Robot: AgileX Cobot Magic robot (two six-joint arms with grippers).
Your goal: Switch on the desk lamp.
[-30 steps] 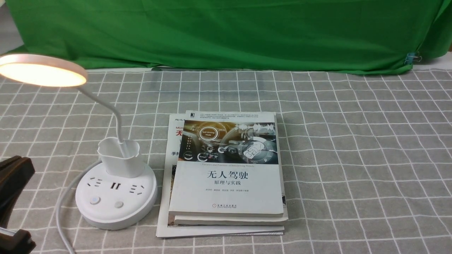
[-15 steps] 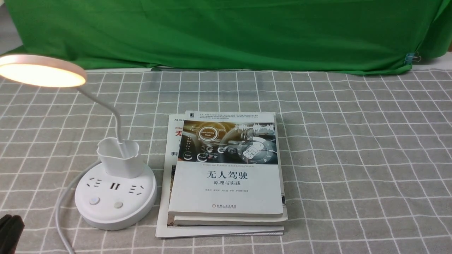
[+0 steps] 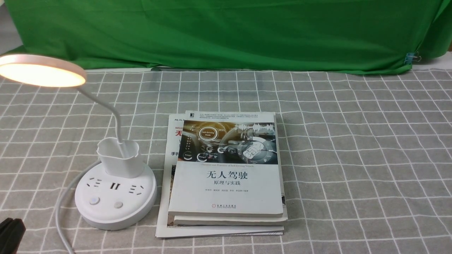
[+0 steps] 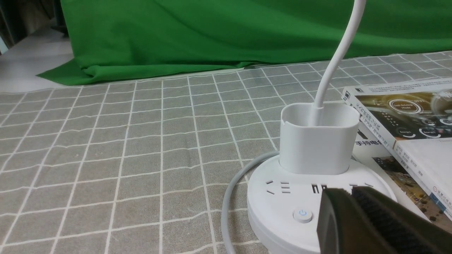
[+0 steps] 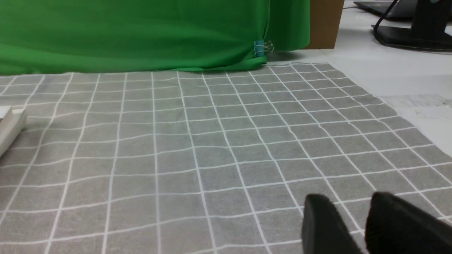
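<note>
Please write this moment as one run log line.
desk lamp: lit | left fingers: off lamp buttons | books: stacked beside lamp

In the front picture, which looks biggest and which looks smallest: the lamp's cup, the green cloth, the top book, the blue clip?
1. Green cloth
2. Top book
3. Cup
4. Blue clip
</note>
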